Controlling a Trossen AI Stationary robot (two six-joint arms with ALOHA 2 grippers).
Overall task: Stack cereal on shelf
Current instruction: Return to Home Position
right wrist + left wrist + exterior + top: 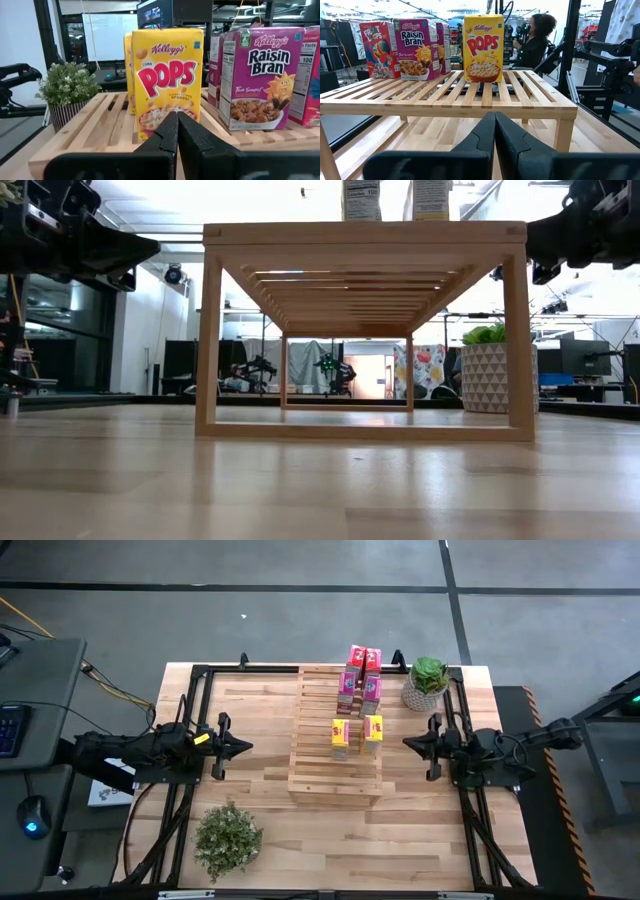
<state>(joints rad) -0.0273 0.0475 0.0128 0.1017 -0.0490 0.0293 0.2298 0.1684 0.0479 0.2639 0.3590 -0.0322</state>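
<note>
I see both arms level, flanking the shelf (320, 778). The left pincer (244, 747) and right pincer (409, 743) are closed, empty, facing the cereal (341, 732).

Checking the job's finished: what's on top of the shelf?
Two yellow cereal boxes side by side, then pink boxes farther along the shelf. Whatever lies directly under them is hidden.
</note>
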